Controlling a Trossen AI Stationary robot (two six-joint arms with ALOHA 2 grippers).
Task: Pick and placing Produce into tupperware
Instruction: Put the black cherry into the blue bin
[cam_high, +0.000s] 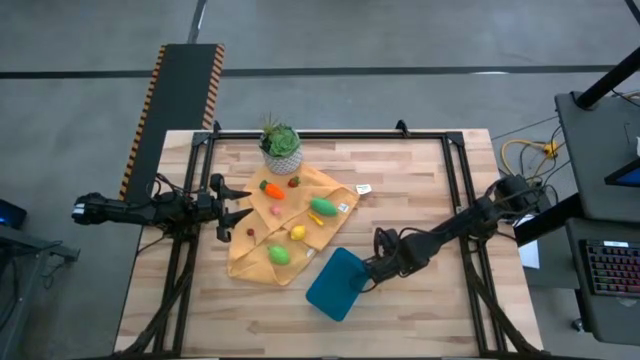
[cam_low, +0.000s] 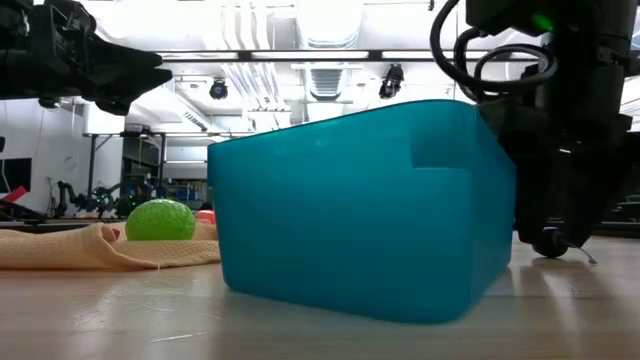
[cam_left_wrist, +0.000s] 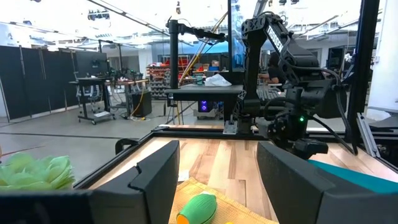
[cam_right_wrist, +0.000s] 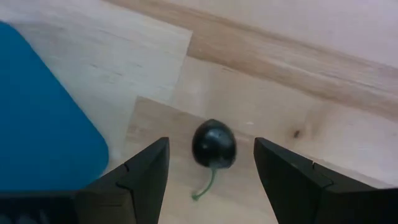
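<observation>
Left gripper (cam_high: 243, 205) spread wide, hovering off the mustard cloth's (cam_high: 262, 265) left edge. On that cloth: carrot (cam_high: 272, 189), green pieces (cam_high: 322, 207), yellow piece (cam_high: 297, 233). Teal tupperware (cam_high: 335, 284) just beyond the cloth's right corner. Right gripper (cam_right_wrist: 210, 163) beside the tupperware, parted and empty over a dark cherry (cam_right_wrist: 213, 145) on bare wood

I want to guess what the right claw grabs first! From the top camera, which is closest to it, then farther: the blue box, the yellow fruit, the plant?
1. Tupperware, beside the right gripper.
2. Yellow fruit, mid-cloth.
3. Potted plant, far edge.
</observation>
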